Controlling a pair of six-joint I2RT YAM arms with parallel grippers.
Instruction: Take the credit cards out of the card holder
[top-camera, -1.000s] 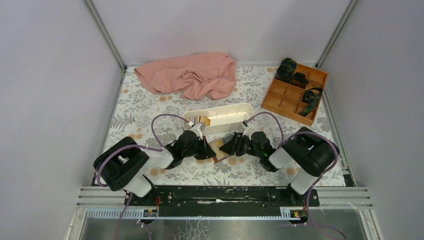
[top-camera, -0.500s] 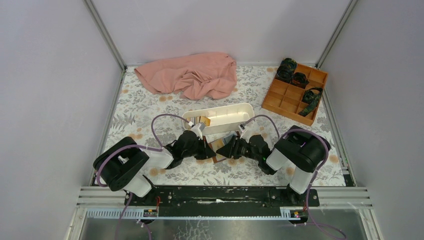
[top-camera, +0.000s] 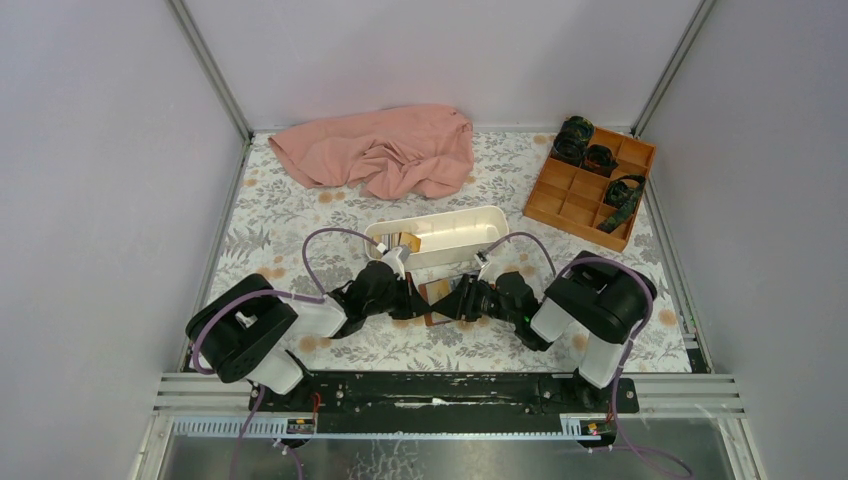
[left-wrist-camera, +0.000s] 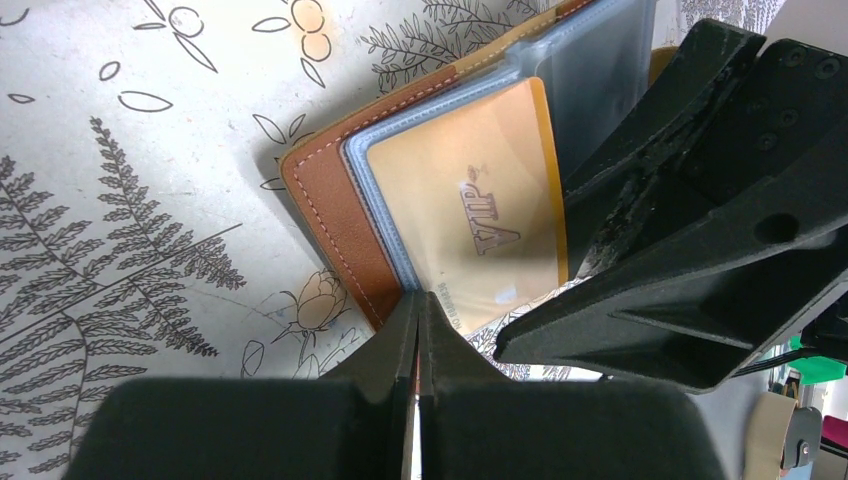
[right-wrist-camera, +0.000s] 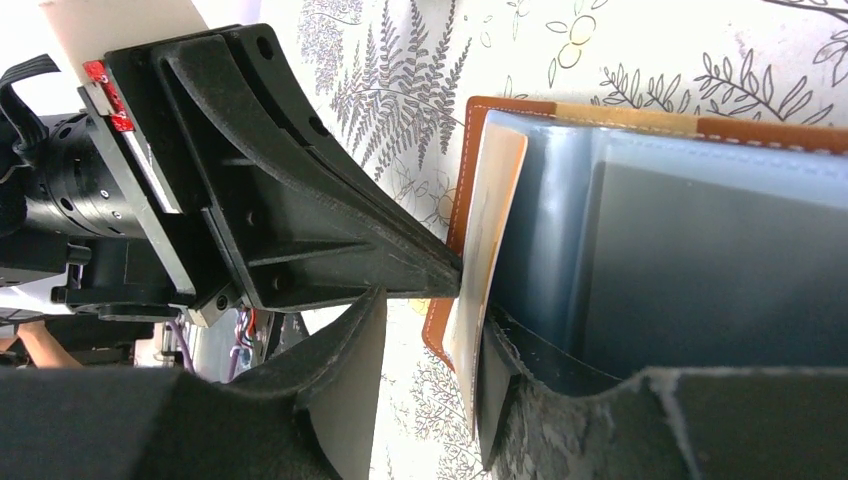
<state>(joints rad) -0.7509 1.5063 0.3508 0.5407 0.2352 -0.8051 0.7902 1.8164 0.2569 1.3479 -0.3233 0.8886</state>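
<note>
A: Near edge of the bench (top-camera: 300, 215), centre: what is listed?

B: Item one: card holder (left-wrist-camera: 320, 215), brown leather, stitched border, lying open with clear plastic sleeves fanned out. Location: between the two hands, just in front of the white tray (top-camera: 440, 235).

A: Contents?

B: One gold card (left-wrist-camera: 470, 220), lettered "VIP", in the outermost sleeve next to the leather cover. Darker sleeves lie behind it. What they carry cannot be read.

A: Left hand?

B: Left hand (left-wrist-camera: 417, 305): forearm low over the bench, reaching in from the left toward the centre. Fingers pressed fully together, nipping the holder's lower edge where the cover and first sleeve meet.

A: Right hand?

B: Right hand (right-wrist-camera: 430, 335): arm folded at the elbow, wrist turned leftward, meeting the other hand tip to tip. Jaws partway apart, one finger on either side of the gold card's leaf. The outer finger stands clear of it with a gap showing, and the inner one lies against the sleeves behind. Not clamped.

A: Other entries?

B: Pink cloth (top-camera: 380, 150), crumpled, far side. Orange box (top-camera: 590, 185), compartmented, far right, dark items in several cells.
</note>
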